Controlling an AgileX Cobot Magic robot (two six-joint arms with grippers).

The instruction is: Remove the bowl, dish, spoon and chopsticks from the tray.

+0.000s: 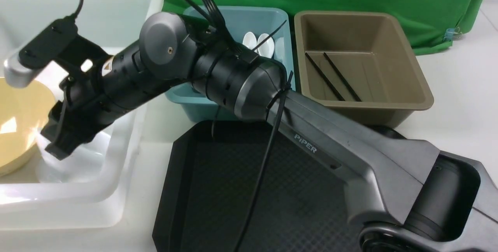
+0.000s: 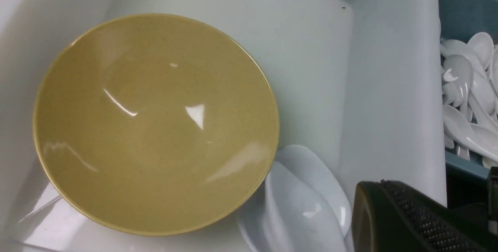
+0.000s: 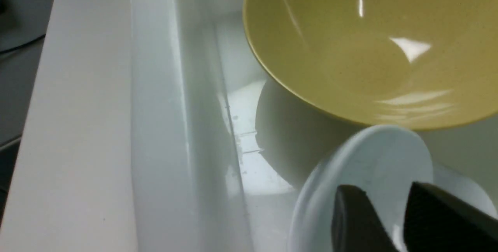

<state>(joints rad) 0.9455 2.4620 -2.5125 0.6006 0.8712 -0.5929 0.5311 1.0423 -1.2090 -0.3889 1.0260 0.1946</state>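
"PiPER" is printed in pale letters on the robot's grey right arm [image 1: 323, 137].

Glossy mustard-yellow bowl [image 2: 155, 123], rough black tray [image 1: 272, 189]

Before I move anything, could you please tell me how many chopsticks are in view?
2: both in the brown tub, one nearer its left wall, the other just right of it. More may be hidden.

Arm [image 1: 311, 127]: silvery-grey and black, marked "PiPER"
Joint cap [image 1: 161, 46]: round, grey
Cable [image 1: 268, 158]: black, back from the jaws
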